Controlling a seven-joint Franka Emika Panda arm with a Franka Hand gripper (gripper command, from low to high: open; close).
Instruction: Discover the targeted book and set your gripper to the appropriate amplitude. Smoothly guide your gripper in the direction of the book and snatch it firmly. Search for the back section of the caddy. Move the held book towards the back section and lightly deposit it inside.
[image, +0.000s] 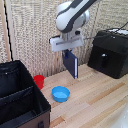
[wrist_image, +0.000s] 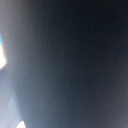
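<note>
My gripper (image: 67, 50) hangs in mid-air over the wooden table, shut on the top edge of the book (image: 70, 63). The book is thin and dark navy, and it dangles upright below the fingers, above and to the right of the light-blue bowl. The black fabric caddy (image: 20, 100) sits at the exterior view's lower left, with a divider splitting it into two compartments; the back section (image: 11, 77) is the farther one, well to the left of the book. In the wrist view, the book (wrist_image: 75, 65) fills nearly the whole picture as a blurred dark surface.
A light-blue bowl (image: 60, 93) rests on the table below the book. A small red cup (image: 39, 81) stands beside the caddy's right wall. A black hard-shelled appliance (image: 110, 52) with a front handle occupies the exterior view's right. A woven screen backs the scene.
</note>
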